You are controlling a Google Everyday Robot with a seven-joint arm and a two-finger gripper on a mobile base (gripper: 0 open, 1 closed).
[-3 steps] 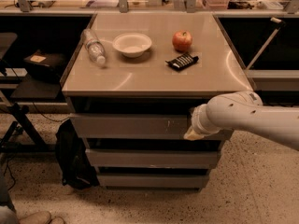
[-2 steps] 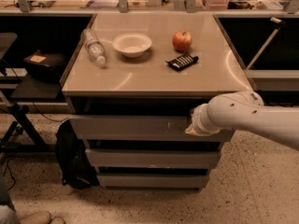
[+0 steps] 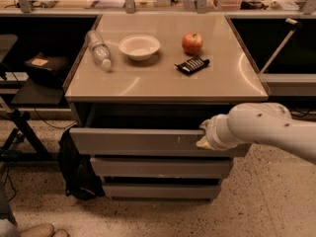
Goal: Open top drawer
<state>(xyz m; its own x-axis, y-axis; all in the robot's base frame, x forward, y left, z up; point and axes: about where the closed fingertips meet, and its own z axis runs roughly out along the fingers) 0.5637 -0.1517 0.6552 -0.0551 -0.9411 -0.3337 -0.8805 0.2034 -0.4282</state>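
Note:
The top drawer (image 3: 133, 142) is a wide grey flat front with small white scuffs right of centre, under the beige cabinet top (image 3: 163, 83). It stands out a little in front of the two lower drawers, with a dark gap behind its top edge. My gripper (image 3: 205, 135) is at the end of the white arm that comes in from the right. It rests against the drawer's upper edge, right of centre.
On the cabinet top lie a plastic bottle (image 3: 100, 51), a white bowl (image 3: 139, 47), a red apple (image 3: 192, 43) and a dark snack bag (image 3: 192, 64). Two narrower drawers (image 3: 160, 167) sit below. A black backpack (image 3: 74, 169) leans at the cabinet's left. Shelving stands on both sides.
The top drawer has slid out toward the camera and now stands proud of the lower drawers. The gripper has drawn back with it.

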